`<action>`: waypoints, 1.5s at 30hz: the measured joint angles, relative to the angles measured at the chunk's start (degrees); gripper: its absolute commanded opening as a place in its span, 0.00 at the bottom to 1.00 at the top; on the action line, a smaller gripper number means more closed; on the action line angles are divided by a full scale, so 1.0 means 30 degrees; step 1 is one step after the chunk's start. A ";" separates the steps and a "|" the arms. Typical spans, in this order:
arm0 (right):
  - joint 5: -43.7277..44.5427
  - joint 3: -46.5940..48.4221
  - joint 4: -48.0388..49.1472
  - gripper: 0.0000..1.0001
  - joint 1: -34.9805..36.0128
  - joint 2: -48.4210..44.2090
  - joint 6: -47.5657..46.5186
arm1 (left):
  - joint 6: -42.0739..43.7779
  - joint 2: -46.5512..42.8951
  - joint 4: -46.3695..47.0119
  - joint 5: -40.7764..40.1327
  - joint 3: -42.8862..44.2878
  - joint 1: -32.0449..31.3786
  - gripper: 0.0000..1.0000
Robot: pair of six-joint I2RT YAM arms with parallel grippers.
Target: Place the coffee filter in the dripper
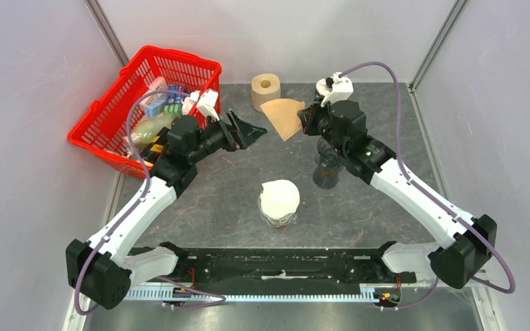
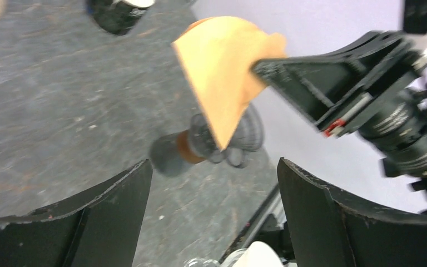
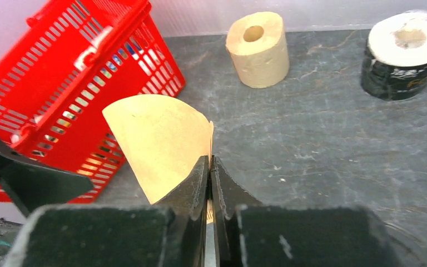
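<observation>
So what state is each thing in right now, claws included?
coffee filter: folded flat, held in the air, in no dripper.
right gripper: shut on the coffee filter's edge.
left gripper: open, empty.
red basket: upright, holding packages.
brown roll: standing on end.
black-wrapped roll: standing on end.
white-topped glass cup: upright.

The grey table (image 1: 214,200) is carrying a red basket (image 1: 110,131) at its far left, a brown roll (image 1: 266,91) and a black-wrapped roll (image 3: 403,55) standing at the back, the dripper (image 1: 326,172) right of centre, and a white-topped glass jug (image 1: 279,202) in the middle.
</observation>
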 measured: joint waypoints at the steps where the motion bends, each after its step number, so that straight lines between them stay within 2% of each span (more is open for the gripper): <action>1: 0.0335 -0.0444 0.0619 0.10 0.0204 -0.0168 0.0211 | -0.0510 0.0255 0.0860 0.0466 -0.0087 -0.0124 0.90; 5: 0.1129 -0.1836 0.2470 0.10 0.1158 -0.0393 0.1107 | -0.1362 0.1260 0.3060 0.1253 -0.0051 -0.1086 0.90; 9: 0.1574 -0.2601 0.3388 0.11 0.1486 -0.0933 0.2113 | -0.1384 0.2069 0.3373 0.1545 0.0299 -0.1902 0.87; 13: 0.2149 -0.3198 0.4044 0.11 0.1486 -0.2157 0.3235 | -0.1370 0.2186 0.3388 0.1581 0.0328 -0.2106 0.78; 16: 0.2186 -0.3453 0.4685 0.11 0.1486 -0.2805 0.4022 | -0.1348 0.2186 0.3497 0.1515 0.0350 -0.2339 0.75; 24: 0.1851 -0.4575 0.5450 0.12 0.1523 -0.3497 0.5668 | -0.1362 0.2280 0.4073 0.1443 0.0459 -0.2521 0.45; 28: 0.1610 -0.5486 0.5552 0.12 0.1523 -0.3898 0.6601 | -0.1370 0.2390 0.4656 0.1668 0.0474 -0.2528 0.35; 36: 0.1282 -0.6696 0.6615 0.12 0.1523 -0.4277 0.7694 | -0.1377 0.3031 0.5464 0.2404 0.0488 -0.2528 0.35; 45: 0.1115 -0.7053 0.7169 0.22 0.1523 -0.5224 0.7715 | -0.1377 0.3053 0.5486 0.2404 0.0488 -0.2528 0.35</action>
